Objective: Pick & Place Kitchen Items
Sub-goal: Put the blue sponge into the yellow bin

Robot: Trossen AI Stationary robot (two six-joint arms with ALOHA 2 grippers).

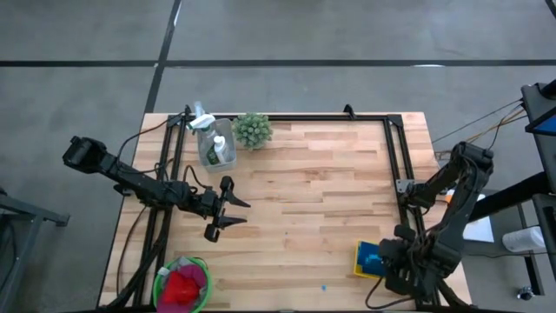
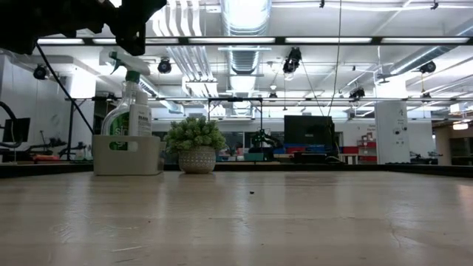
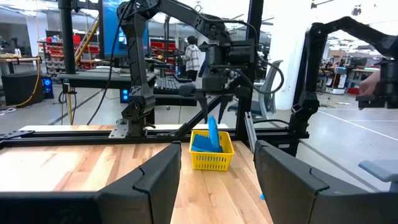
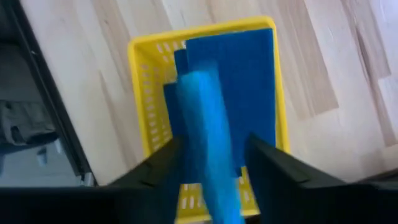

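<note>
My right gripper (image 4: pixel 214 155) hangs open over a yellow basket (image 4: pixel 140 93) at the table's near right (image 1: pixel 359 261). A flat blue sponge (image 4: pixel 208 149) stands on edge between its fingers, with a gap showing on each side. In the left wrist view this sponge (image 3: pixel 213 132) tilts below the fingers, its lower end inside the basket (image 3: pixel 211 160), where other blue sponges (image 4: pixel 249 68) lie. My left gripper (image 3: pixel 214 186) is open and empty above the table's left middle (image 1: pixel 231 213).
A green basket with a red cloth (image 1: pixel 182 285) stands at the near left. A white bin with spray bottles (image 1: pixel 215 143) and a small spiky plant (image 1: pixel 252 130) stand at the far left. Black frame rails (image 1: pixel 393 156) run along the table's sides.
</note>
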